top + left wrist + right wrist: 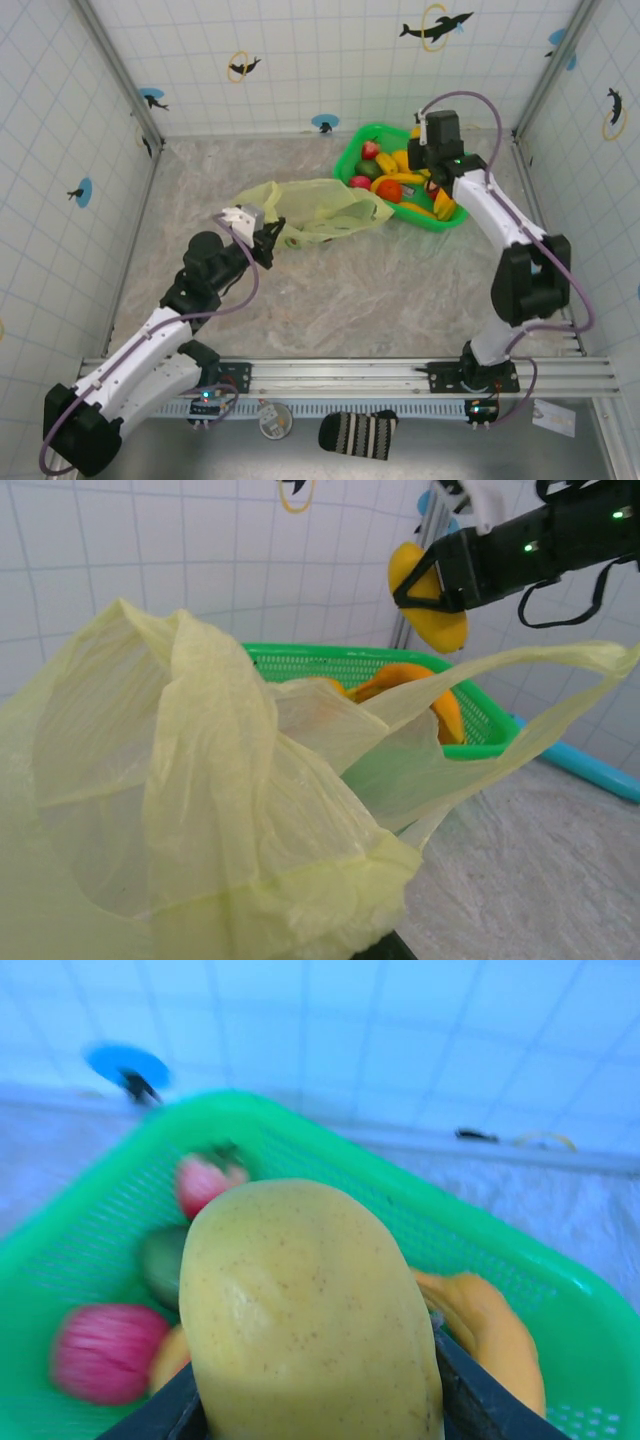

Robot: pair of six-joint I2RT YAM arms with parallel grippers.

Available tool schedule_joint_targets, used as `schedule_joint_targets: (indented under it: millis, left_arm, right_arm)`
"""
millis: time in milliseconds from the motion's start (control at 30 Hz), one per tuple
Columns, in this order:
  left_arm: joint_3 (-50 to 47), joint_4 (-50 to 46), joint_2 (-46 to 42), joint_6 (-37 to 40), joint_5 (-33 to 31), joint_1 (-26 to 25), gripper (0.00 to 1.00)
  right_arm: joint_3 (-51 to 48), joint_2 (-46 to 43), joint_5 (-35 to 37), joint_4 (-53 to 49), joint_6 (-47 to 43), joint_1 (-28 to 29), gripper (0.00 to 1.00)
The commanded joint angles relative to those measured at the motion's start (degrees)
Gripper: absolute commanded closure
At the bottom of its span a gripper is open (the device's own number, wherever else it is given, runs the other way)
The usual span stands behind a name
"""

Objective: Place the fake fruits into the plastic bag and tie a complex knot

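The yellow-green plastic bag (320, 212) lies crumpled mid-table, its near rim pinched by my left gripper (263, 236), which is shut on it. In the left wrist view the bag (200, 810) fills the foreground, mouth held up, one handle loop (560, 665) stretched right. My right gripper (422, 138) hovers over the green basket (447, 224), shut on a large yellow fake fruit (310, 1310) that shows between its dark fingers (470, 1405). This fruit (432, 600) also shows raised above the basket. A red apple (390, 190), a strawberry (370, 150) and bananas (441, 203) lie in the basket.
Tiled walls close in the table at the back and both sides. The basket (400, 665) stands right behind the bag. A cyan cylinder (590, 772) lies on the table to the basket's right. A striped cloth (357, 433) hangs at the front rail.
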Motion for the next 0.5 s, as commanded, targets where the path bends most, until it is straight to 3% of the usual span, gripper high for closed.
schedule_joint_targets:
  millis: [0,100,233,467]
  left_arm:
    - [2.63,0.78,0.23,-2.57,2.81,0.47,1.00]
    - [2.85,1.84,0.28,-2.75,2.79,0.48,1.00]
    - [3.05,2.68,0.70,-3.15,3.30,0.71,1.00]
    - [1.25,3.91,-0.53,-3.97,4.28,1.67,1.00]
  right_arm:
    - [-6.28,-9.74,-11.61,14.55,5.34,1.58,0.55]
    - [-13.13,-17.36,-18.53,27.89,8.79,5.39,0.55]
    - [-16.90,-21.81,-21.01,37.22,7.60,15.63,0.57]
    - [-25.02,-17.40,-17.99,48.11,5.11,29.10,0.59]
